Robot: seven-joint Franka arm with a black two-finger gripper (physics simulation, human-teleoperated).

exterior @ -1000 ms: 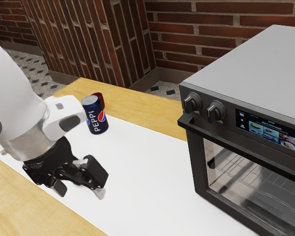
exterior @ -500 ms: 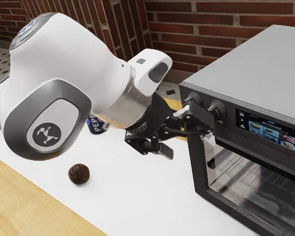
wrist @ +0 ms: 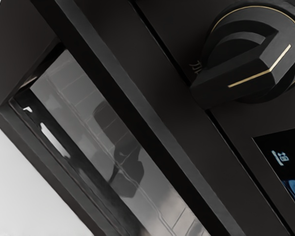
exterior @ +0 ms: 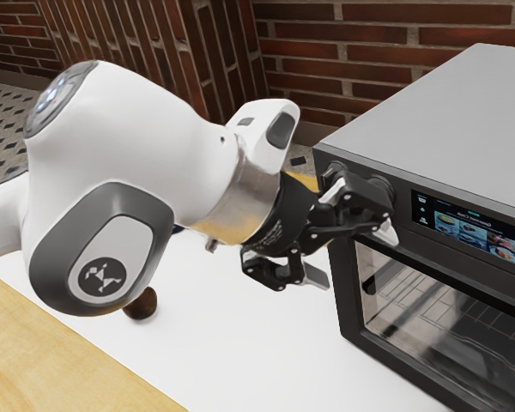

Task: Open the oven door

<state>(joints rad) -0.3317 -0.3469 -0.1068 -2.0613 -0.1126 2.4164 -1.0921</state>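
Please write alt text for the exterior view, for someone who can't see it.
An open black gripper is near the handle of a countertop oven, its glass door shut. The white robot arm comes from the exterior view's left, partly hiding a round brown object on the white tabletop; brick walls stand behind.

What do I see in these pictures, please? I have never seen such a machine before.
The white machine is a robot arm, drawn by a computer simulation. At its end is a black gripper with two fingers, like a simple hand. They stand apart and hold nothing.

The exterior view is taken from the arm's side. The wrist view is taken from the arm's hand: close up, you see a control knob, the handle bar and part of the display.

On the table stand a grey and black oven, its door apparently shut, and a small, round brown thing, partly hidden behind the arm.
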